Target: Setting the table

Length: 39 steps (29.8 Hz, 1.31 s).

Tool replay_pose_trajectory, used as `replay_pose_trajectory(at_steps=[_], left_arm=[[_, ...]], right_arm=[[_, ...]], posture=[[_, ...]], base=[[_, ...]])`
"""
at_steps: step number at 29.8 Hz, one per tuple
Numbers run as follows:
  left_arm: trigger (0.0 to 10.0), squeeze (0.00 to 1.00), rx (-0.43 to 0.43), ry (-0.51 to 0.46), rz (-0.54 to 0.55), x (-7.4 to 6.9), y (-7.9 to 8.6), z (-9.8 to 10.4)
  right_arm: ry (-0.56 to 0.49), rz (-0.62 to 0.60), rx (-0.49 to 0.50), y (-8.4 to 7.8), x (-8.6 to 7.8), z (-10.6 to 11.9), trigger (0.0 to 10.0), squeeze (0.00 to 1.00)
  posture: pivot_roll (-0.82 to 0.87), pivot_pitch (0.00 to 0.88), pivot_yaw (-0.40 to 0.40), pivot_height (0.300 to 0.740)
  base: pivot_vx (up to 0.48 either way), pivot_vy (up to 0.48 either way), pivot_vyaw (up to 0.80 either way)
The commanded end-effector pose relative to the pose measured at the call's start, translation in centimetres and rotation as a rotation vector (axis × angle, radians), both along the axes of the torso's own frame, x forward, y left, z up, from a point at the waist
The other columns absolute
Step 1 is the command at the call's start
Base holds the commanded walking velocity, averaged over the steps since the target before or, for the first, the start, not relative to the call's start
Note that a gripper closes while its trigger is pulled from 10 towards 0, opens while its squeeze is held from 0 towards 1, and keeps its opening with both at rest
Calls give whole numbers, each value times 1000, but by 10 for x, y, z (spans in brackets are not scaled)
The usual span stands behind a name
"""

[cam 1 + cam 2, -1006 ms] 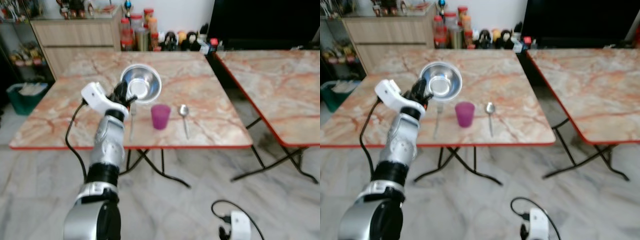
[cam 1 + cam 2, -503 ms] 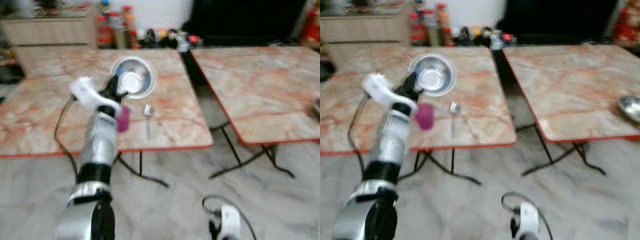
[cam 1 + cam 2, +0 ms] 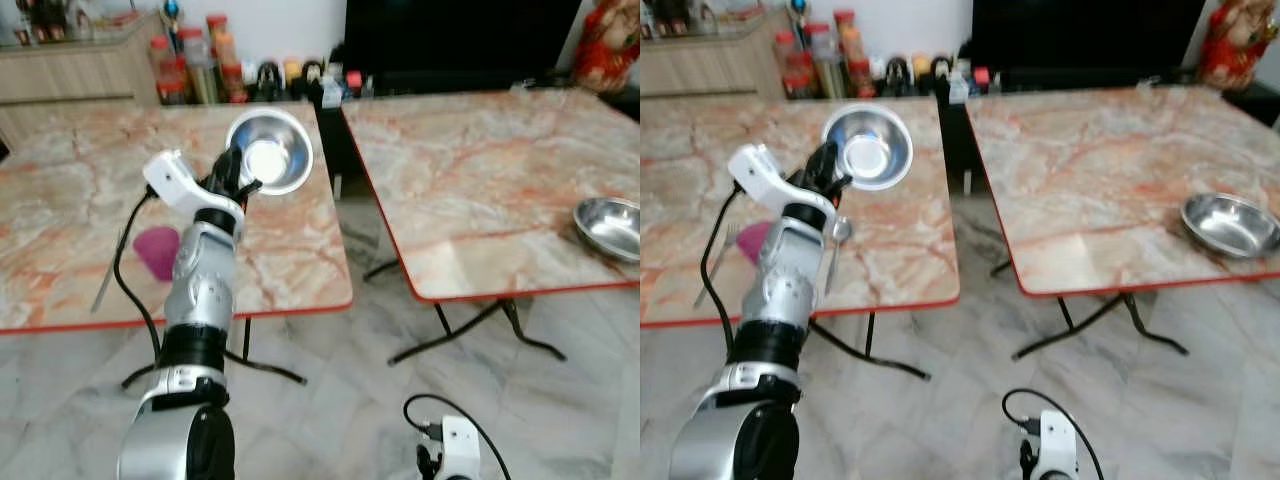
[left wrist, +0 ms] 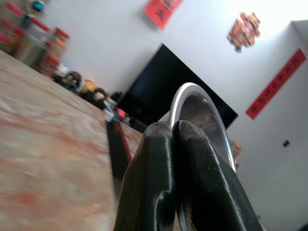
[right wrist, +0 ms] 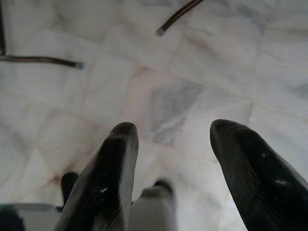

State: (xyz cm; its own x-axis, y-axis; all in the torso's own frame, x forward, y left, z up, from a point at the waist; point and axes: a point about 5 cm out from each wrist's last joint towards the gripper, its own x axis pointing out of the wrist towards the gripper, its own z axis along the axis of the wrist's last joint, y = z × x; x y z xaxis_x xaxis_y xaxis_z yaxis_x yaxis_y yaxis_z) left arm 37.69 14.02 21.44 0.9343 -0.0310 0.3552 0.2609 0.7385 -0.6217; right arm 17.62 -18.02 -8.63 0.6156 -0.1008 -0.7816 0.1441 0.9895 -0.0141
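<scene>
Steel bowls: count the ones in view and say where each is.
2. One steel bowl is held up by its rim in the left gripper, above the left table. The other bowl sits near the front right edge of the right table.

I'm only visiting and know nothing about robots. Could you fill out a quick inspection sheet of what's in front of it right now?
Surface: two marble-look folding tables, left table and right table, on a marble floor.
Job's things: steel bowl held up over the left table; second bowl on the right table; pink cup, fork, and spoon on the left table.
Clutter: jars and bottles behind the left table.
Grippers: left gripper fingers shut on the steel bowl's rim; right gripper open, hanging over the floor.
Cables: black cable along the left arm; another by the right wrist.
Surroundings: dark screen, wooden cabinet.
</scene>
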Motion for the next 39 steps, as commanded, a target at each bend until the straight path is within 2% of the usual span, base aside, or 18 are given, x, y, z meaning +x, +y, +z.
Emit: replay_pose_trajectory(at_steps=[1,39], left_arm=[[10000,0,-2,-23,-39,1,-11,8],[10000,0,-1,-35,-63,0,-14,11]], right_arm=[[9,-16,-15,-8,-3,0,10000,0],[8,-29,1,-7,-2,0,10000,0]], posture=[[-3,0,-5,736],[-3,0,-5,736]], base=[[300,-345,0],[275,-368,-68]])
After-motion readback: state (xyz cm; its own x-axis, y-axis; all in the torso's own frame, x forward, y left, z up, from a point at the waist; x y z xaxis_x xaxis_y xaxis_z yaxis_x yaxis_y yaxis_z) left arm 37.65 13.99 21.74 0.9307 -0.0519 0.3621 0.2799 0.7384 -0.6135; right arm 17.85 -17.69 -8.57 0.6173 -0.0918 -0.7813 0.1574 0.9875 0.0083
